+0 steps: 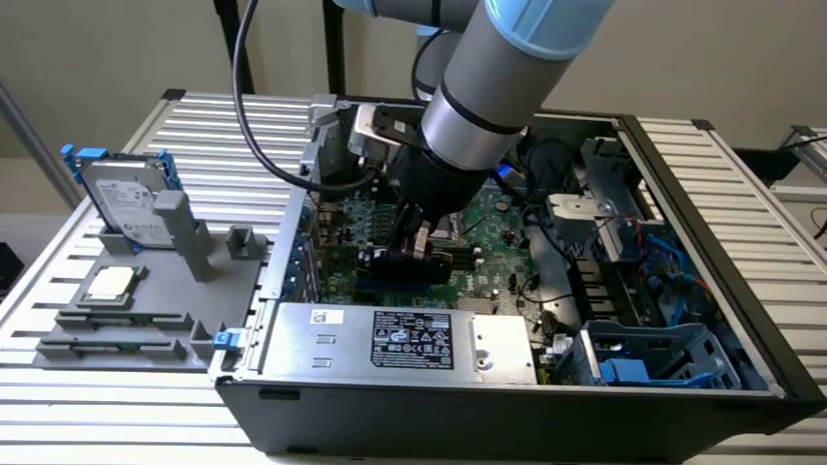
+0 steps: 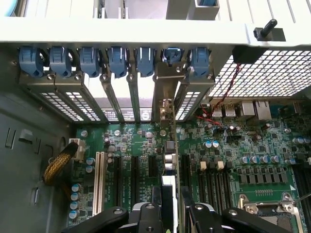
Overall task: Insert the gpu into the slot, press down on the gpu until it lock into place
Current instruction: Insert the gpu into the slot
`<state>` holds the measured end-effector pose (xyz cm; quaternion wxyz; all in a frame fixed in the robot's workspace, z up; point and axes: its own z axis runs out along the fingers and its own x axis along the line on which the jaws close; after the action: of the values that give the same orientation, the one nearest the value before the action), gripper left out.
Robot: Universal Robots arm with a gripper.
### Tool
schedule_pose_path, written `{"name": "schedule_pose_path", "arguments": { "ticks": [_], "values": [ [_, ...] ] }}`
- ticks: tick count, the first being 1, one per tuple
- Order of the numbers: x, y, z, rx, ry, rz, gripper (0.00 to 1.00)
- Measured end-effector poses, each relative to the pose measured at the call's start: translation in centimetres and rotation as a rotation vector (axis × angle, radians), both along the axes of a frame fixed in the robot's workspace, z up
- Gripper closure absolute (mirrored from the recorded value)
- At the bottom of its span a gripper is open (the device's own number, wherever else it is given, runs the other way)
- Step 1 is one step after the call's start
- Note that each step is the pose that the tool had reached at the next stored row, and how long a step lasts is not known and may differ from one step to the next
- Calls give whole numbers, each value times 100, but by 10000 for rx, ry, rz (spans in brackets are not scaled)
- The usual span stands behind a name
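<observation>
The gpu (image 2: 171, 145) is a thin black card seen edge-on, standing upright over the green motherboard (image 2: 272, 160). Its metal bracket (image 2: 165, 94) sits against the row of rear openings. My gripper (image 2: 171, 213) is shut on the card, with one black finger (image 2: 148, 216) on either side of its near end. In the exterior view the gripper (image 1: 416, 254) reaches down into the open case and holds the gpu (image 1: 437, 263) low over the board. A bluish strip just below it looks like the slot (image 1: 394, 286), largely covered by the card.
A silver box with a white label (image 1: 401, 339) fills the case's near side. Blue latches (image 2: 116, 60) line the rear brackets. A white slot (image 2: 99, 182), black memory slots (image 2: 214, 184) and the CPU socket (image 2: 269, 211) flank the card. A hard drive (image 1: 123, 199) stands outside.
</observation>
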<state>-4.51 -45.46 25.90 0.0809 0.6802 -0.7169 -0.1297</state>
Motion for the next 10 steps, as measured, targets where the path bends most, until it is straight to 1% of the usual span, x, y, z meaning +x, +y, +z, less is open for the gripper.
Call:
{"name": "schedule_pose_path", "arguments": {
  "ticks": [10],
  "values": [
    [-1, 1, -5, 0, -1, -1, 74]
  ]
}}
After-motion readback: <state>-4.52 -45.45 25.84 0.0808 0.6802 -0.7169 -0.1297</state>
